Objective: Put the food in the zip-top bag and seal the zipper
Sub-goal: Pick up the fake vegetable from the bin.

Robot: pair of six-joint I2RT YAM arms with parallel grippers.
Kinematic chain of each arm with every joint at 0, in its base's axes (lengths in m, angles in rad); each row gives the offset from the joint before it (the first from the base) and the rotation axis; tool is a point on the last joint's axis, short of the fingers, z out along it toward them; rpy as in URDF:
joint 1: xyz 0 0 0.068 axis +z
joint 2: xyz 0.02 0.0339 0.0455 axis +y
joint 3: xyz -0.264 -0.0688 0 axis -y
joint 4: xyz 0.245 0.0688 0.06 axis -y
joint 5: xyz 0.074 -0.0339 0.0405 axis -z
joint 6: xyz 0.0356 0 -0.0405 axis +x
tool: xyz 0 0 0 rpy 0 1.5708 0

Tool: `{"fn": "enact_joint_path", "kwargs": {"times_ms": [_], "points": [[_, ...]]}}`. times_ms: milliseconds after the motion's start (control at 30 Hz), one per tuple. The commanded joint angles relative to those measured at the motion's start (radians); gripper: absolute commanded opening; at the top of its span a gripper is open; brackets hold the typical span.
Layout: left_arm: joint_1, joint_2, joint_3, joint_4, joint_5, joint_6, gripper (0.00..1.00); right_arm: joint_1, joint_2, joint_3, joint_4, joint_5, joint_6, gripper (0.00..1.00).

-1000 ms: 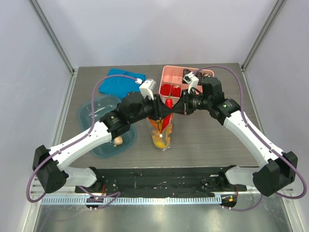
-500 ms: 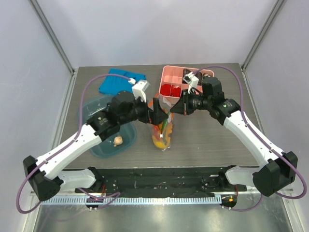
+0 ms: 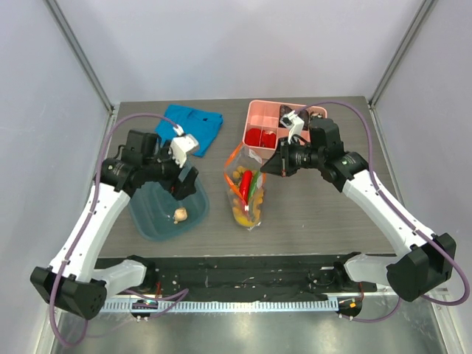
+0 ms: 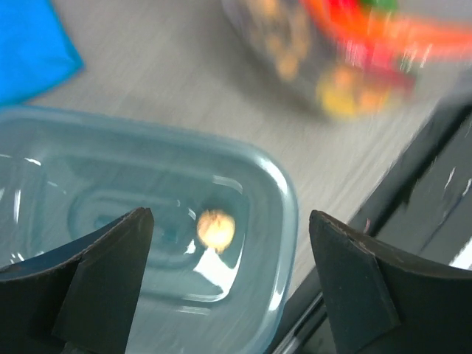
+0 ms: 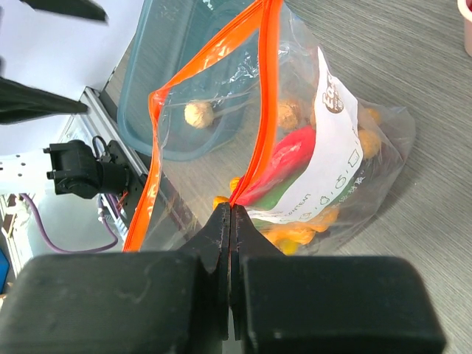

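Hovering wide open, empty, the left gripper frames the garlic bulb lying in the teal tub below; the right gripper pinches the zipper of the gaping zip-top bag beside it.

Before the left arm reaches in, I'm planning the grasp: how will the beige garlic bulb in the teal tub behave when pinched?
The garlic bulb looks small and rounded, so it will probably roll on the tub's glossy floor if nudged. Being so small, it is likely light. Lying alone, it should suit the open left fingers.
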Motion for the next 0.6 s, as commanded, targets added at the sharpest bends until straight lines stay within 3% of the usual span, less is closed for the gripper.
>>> {"fn": "enact_joint_path", "kwargs": {"times_ms": [0, 167, 333, 567], "points": [[0.023, 0.055, -0.058, -0.177, 0.066, 0.418, 0.84, -0.002, -0.030, 0.000, 0.025, 0.005, -0.024, 0.01], [0.071, 0.184, -0.101, -0.177, 0.081, 0.507, 0.73, -0.004, -0.043, 0.004, 0.018, 0.011, -0.026, 0.01], [0.075, 0.229, -0.224, -0.068, -0.004, 0.558, 0.72, -0.004, -0.049, 0.009, -0.001, 0.015, -0.041, 0.01], [0.074, 0.313, -0.344, 0.073, -0.073, 0.520, 0.70, -0.004, -0.038, 0.006, -0.004, 0.018, -0.039, 0.01]]}}
